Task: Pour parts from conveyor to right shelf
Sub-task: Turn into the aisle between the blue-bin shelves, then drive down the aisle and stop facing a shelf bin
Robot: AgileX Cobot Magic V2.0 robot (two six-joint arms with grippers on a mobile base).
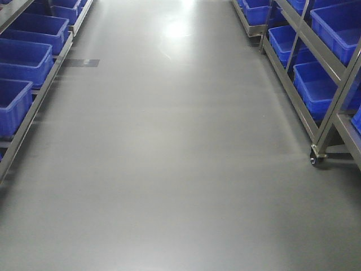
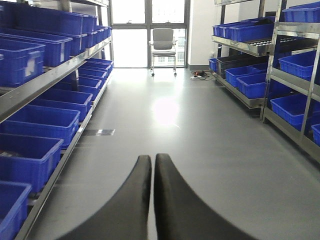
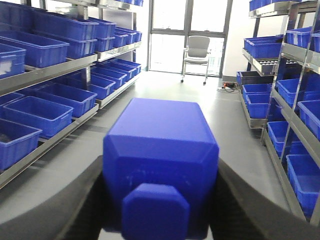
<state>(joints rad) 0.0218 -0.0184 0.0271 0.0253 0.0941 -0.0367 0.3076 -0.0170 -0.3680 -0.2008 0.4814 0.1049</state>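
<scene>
A bright-blue boxy part (image 3: 160, 132) with bevelled edges and a short knob facing the camera fills the right wrist view. My right gripper (image 3: 160, 172) is shut on it, one black finger (image 3: 75, 205) against each side. My left gripper (image 2: 152, 160) is shut, its two black fingers pressed together with nothing between them, pointing down the aisle. The right shelf (image 1: 302, 107), a steel rack with deep blue bins (image 1: 318, 84), runs along the right of the aisle. It also shows as the right shelf (image 3: 292, 125) in the right wrist view. The conveyor is out of view.
A matching steel rack with blue bins (image 1: 22, 62) lines the left side. Grey floor (image 1: 169, 169) runs between the racks. A caster (image 1: 313, 160) sits under the right rack. An office chair (image 2: 163, 45) and floor cables (image 2: 201, 75) are at the far end by the windows.
</scene>
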